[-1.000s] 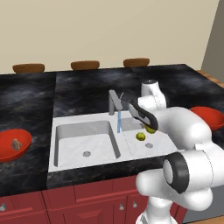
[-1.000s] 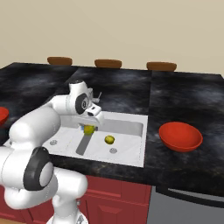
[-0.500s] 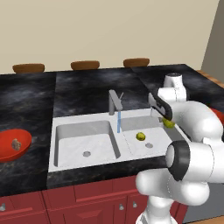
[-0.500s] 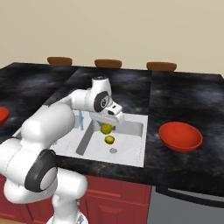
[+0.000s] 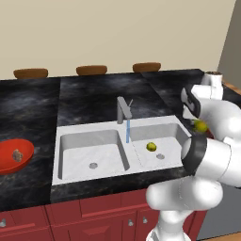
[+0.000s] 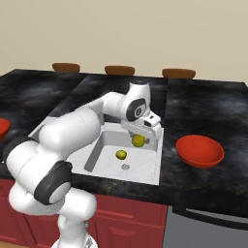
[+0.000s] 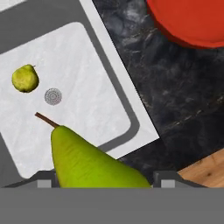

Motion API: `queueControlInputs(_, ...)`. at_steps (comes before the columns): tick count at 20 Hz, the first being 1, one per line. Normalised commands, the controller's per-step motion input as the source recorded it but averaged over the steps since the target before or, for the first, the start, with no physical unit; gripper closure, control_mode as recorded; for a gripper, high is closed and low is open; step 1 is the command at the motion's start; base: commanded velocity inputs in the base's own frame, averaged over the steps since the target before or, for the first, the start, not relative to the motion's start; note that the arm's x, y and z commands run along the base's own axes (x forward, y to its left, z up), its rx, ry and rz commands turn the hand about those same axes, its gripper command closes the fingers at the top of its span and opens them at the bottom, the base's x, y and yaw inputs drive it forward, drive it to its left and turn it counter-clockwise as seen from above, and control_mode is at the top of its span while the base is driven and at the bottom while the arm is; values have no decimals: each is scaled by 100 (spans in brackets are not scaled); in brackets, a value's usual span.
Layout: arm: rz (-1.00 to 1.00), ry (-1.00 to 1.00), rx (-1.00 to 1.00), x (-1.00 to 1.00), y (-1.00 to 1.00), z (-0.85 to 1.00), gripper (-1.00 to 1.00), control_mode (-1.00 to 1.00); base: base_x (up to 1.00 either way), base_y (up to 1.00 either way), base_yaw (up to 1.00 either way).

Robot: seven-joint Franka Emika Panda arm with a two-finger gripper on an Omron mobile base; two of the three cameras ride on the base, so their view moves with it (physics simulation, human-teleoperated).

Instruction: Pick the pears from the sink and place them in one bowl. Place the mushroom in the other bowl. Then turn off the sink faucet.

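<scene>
Yellow-green, one pear (image 7: 87, 164) sits clamped in your hand (image 6: 140, 133), carried above the right edge of the sink (image 6: 145, 174), near the empty red bowl (image 6: 199, 151) on the black desk (image 6: 203, 109). The second pear (image 5: 151, 147) lies in the right basin beside the drain. The mushroom (image 5: 17, 155) rests in the other bowl (image 5: 14, 157). Water runs from the faucet (image 5: 123, 109).

We see a kitchen: a white double sink (image 5: 84, 162) with faucet (image 5: 123, 110) set in a black stone table (image 5: 89, 101) over red cabinets (image 5: 94, 219).
</scene>
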Motion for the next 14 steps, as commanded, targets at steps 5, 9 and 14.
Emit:
queueControlInputs(5, -6, 2, 4, 2, -72, 20, 100, -100, 0, 0, 0)
queueControlInputs(9, -5, 3, 3, 7, -68, 9, 100, -100, 0, 0, 0)
queueControlInputs(14, -5, 1, 2, 7, -66, 6, 100, -100, 0, 0, 0)
